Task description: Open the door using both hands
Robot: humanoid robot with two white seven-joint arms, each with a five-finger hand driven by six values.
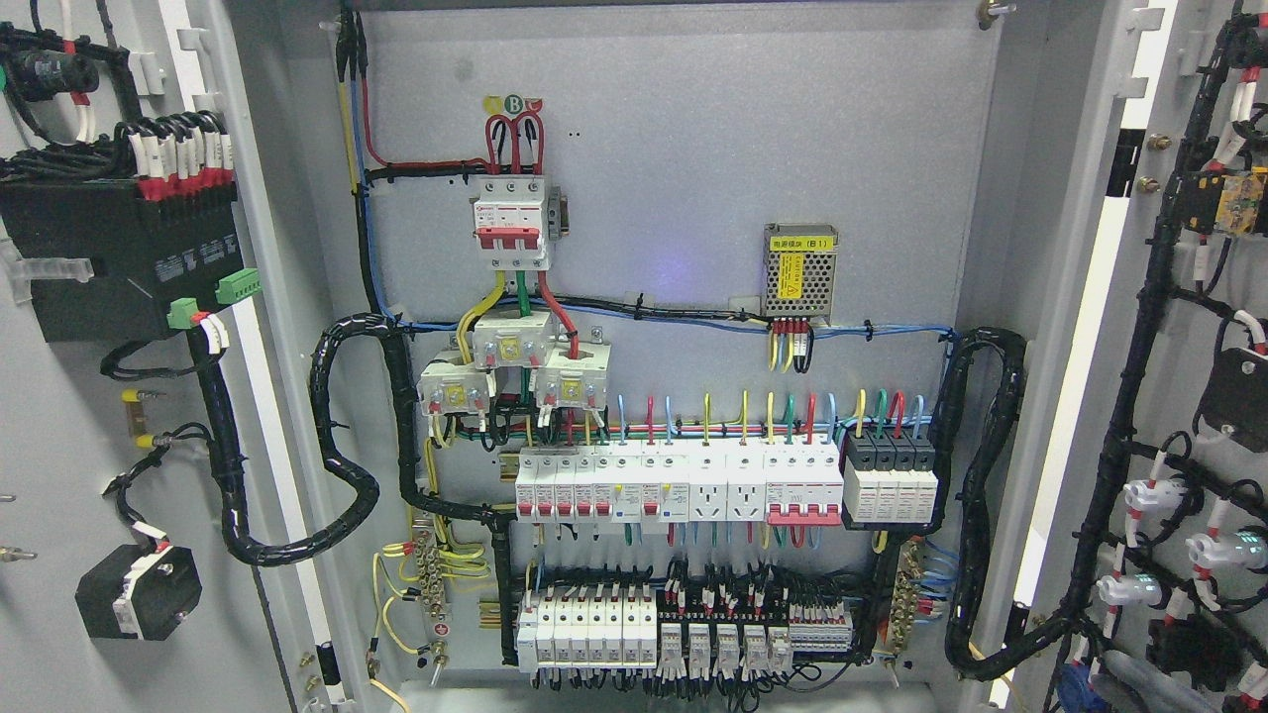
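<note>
Back panel [693, 149]: grey painted metal, matt, finely speckled.
Left door [59, 416]: the same grey painted metal, smooth.
Right door [1080, 297]: grey painted metal, smooth.
Breakers [684, 483]: white plastic, slightly glossy, with red plastic levers.
Power supply [800, 275]: perforated bare metal, dull sheen, with a yellow paper-like label.
Conduit [342, 475]: black ribbed plastic, semi-gloss.
Wires [743, 411]: smooth coloured plastic insulation.
Black box [119, 257]: matt black plastic.

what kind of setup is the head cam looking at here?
Likely the inside of an electrical distribution cabinet, both doors swung open: a row of circuit breakers, a small power supply module, and bundled black cable looms.
</note>
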